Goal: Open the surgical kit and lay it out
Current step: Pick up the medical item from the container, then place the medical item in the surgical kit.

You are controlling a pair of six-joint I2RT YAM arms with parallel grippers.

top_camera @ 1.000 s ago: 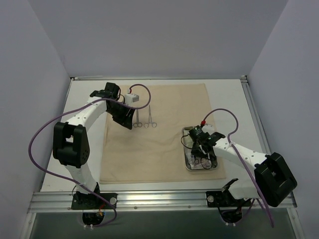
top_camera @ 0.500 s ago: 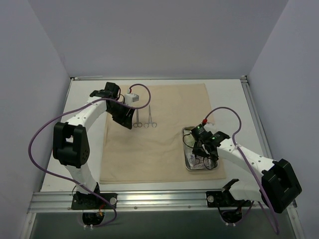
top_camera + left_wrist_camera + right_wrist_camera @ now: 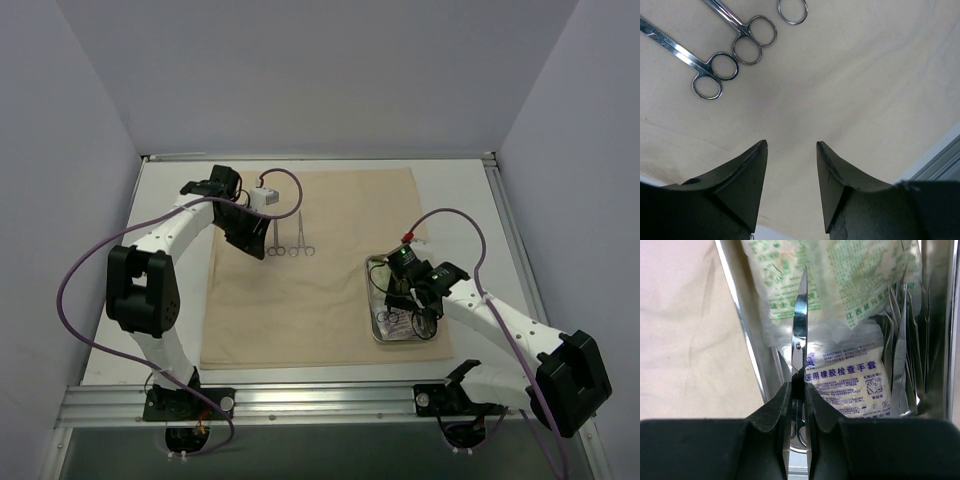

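Pinching scissors (image 3: 800, 315), right fingers (image 3: 774, 412) hover over tray (image 3: 742, 335).

The top view looks steeply down from above and behind the arm bases, taking in the whole table (image 3: 465, 190). The left wrist camera sits close over the beige cloth wrap (image 3: 865, 90), with the clamps (image 3: 725, 60) at upper left. The right wrist camera looks closely into the steel tray (image 3: 747, 340), which lies lower right in the top view.

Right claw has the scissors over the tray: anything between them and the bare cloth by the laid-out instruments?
Nothing visible. The cloth from the tray's rim to the ring-handled instruments lies bare. The left claw stands open beside those, so set the scissors down short of it.
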